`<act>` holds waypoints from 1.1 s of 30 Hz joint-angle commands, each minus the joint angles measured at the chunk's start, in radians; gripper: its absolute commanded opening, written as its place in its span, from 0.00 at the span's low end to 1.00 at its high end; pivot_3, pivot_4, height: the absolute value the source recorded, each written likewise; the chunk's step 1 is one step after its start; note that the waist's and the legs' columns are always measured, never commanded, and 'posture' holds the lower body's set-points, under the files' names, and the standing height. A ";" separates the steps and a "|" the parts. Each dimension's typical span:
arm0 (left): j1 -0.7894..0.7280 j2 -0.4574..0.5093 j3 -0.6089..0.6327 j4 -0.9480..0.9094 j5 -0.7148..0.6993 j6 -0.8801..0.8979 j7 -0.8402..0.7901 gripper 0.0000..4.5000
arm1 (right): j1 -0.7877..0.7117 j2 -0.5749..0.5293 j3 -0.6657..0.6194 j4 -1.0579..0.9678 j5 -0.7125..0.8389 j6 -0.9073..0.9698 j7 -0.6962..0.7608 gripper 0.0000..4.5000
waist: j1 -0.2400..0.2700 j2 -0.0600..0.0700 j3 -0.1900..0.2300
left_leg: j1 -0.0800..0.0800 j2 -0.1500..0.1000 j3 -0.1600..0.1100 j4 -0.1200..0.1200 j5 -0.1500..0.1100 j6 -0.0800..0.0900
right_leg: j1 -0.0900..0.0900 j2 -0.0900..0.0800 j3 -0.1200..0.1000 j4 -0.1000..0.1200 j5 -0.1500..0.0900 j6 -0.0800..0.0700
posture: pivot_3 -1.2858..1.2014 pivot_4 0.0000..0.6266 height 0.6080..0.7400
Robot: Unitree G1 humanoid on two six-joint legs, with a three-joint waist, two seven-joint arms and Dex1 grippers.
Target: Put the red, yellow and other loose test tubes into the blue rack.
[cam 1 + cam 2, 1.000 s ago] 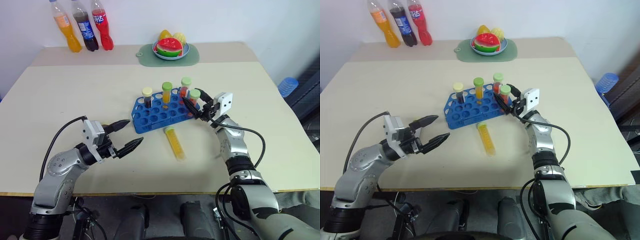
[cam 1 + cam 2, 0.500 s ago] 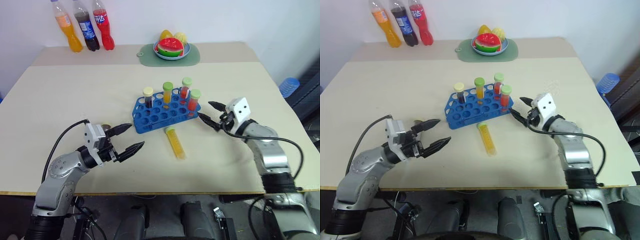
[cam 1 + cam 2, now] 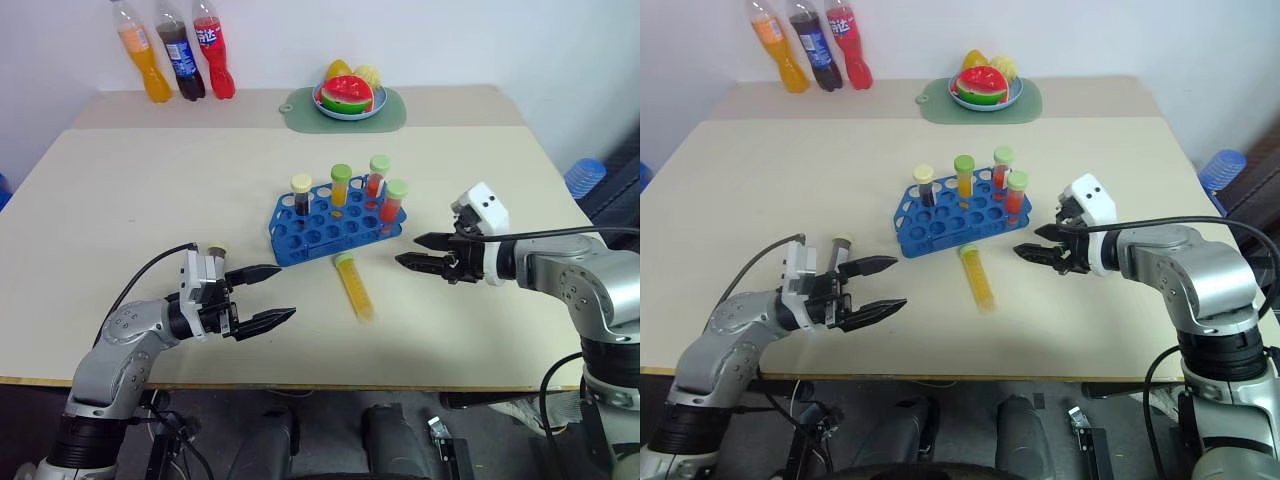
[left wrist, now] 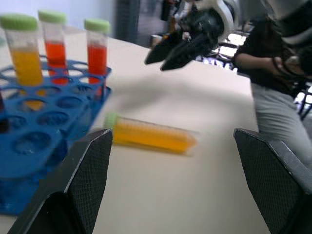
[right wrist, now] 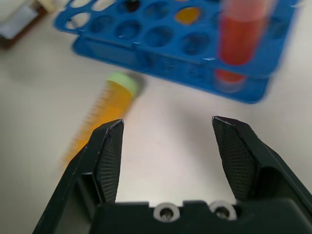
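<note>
A blue rack (image 3: 335,220) is seen near the middle of a pale tabletop (image 3: 120,200), with four capped tubes standing upright in it: one dark, one orange, two red. One loose yellow tube (image 3: 354,288) with a green cap is seen lying flat on the tabletop just in front of the rack, cap end toward it. The right tool (image 3: 415,252) is held beside the tube with its fingers parted and nothing between them. The left tool (image 3: 266,296) is held further off, spread wide and likewise empty.

Several risks can be judged from here. The lying tube is round, so it could be rolled away by a glancing touch. If it is gripped off-centre, it could be tilted and jammed against a hole rim. The standing red tube (image 3: 391,203) at the rack's near corner could be knocked during an approach from the right.
</note>
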 commanded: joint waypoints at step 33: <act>0.034 -0.034 -0.061 0.030 0.061 -0.060 -0.025 0.92 | -0.052 0.312 0.302 0.082 -0.088 0.044 -0.307 0.71 | -0.007 -0.001 -0.001 | -0.002 -0.001 0.000 0.001 0.000 0.000 | -0.003 0.000 0.000 0.001 0.000 0.000 | 0.52 0.24 1.00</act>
